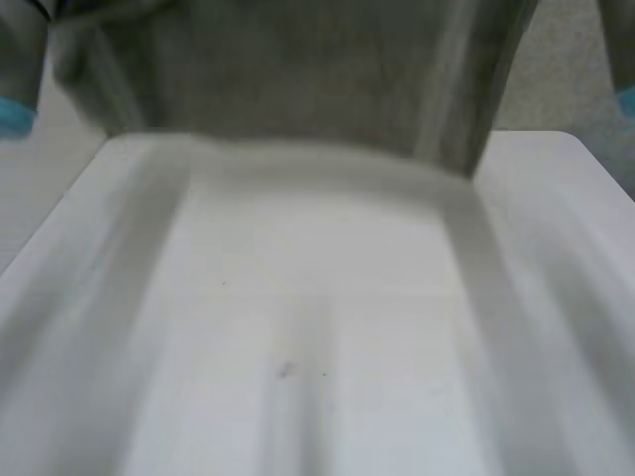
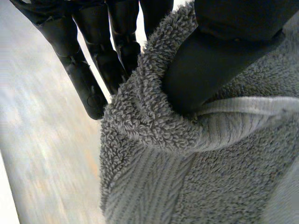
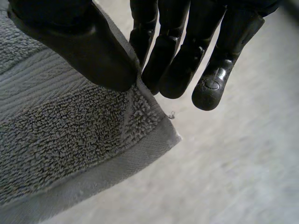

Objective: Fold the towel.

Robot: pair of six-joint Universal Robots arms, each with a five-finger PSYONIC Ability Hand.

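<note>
Now the towel (image 1: 298,79) hangs pinched between left hand (image 2: 224,51) and right hand (image 3: 79,42).

One grey towel (image 1: 298,79), one white table (image 1: 298,327), two hands: left hand (image 2: 219,56), right hand (image 3: 79,42).

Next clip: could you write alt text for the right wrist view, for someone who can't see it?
The right hand pinches a corner of the grey towel between its thumb and fingers, above a pale surface. The towel's looped pile and flat hemmed edge face the camera.
</note>
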